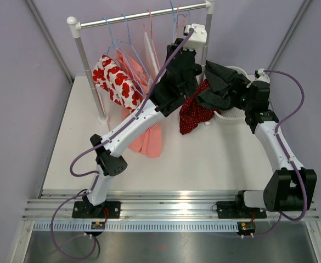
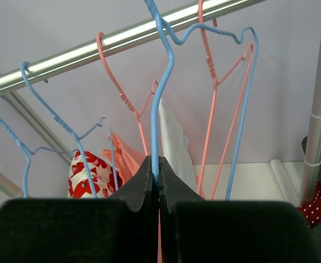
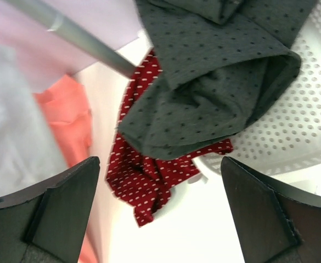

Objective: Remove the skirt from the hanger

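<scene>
My left gripper (image 2: pixel 156 170) is raised at the rack rail (image 2: pixel 122 38) and is shut on the wire of a blue hanger (image 2: pixel 163 82); no cloth shows on that hanger. In the top view the left gripper (image 1: pixel 181 41) sits just under the rail. A dark red skirt with white dots (image 3: pixel 149 170) lies crumpled on the table, partly under a black dotted garment (image 3: pixel 215 82); the skirt also shows in the top view (image 1: pixel 193 115). My right gripper (image 3: pixel 160 213) is open and empty, hovering to the right of the skirt, and it shows in the top view (image 1: pixel 234 93).
A white perforated basket (image 3: pixel 292 126) holds the black garment at the right. Pink hangers (image 2: pixel 212 82), a second blue hanger (image 2: pixel 50 115), a red-and-white floral garment (image 1: pixel 116 82), a salmon garment (image 1: pixel 149 137) and a white one (image 2: pixel 174 142) hang on the rack. A rack post (image 3: pixel 78 38) stands by the skirt.
</scene>
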You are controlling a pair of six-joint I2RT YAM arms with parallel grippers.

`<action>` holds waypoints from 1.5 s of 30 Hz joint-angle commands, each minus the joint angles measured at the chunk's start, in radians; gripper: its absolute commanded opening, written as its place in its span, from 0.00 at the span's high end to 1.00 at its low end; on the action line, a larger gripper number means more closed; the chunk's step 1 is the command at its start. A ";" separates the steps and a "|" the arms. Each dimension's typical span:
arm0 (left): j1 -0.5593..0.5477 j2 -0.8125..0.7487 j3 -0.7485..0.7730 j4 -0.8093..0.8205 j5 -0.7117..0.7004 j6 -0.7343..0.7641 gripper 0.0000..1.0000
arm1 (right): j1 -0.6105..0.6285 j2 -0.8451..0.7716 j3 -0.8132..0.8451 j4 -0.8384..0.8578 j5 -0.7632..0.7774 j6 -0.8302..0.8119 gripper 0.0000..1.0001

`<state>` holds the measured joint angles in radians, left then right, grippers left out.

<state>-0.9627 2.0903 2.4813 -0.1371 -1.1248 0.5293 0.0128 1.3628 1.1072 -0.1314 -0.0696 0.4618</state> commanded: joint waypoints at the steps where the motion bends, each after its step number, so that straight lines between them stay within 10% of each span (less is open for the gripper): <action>1: 0.063 0.031 0.089 0.004 0.083 -0.084 1.00 | 0.018 -0.094 -0.021 0.061 -0.064 0.014 0.01; 16: 0.190 0.025 0.050 -0.298 0.444 -0.486 1.00 | 0.027 -0.174 -0.038 0.009 -0.084 -0.012 0.02; 31: 0.131 -0.042 -0.056 -0.398 0.462 -0.566 0.88 | 0.036 -0.248 -0.061 -0.063 -0.064 -0.028 0.02; 37: 0.059 -0.093 -0.062 -0.377 0.491 -0.510 0.06 | 0.036 -0.289 -0.053 -0.105 -0.053 -0.017 0.02; 45: -0.094 -0.309 -0.213 -0.348 0.383 -0.480 0.01 | 0.035 -0.369 -0.063 -0.163 -0.042 -0.015 0.02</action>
<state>-1.0336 1.9381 2.3314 -0.5488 -0.6804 0.0299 0.0395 1.0412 1.0428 -0.2802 -0.1215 0.4496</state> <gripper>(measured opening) 0.987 0.983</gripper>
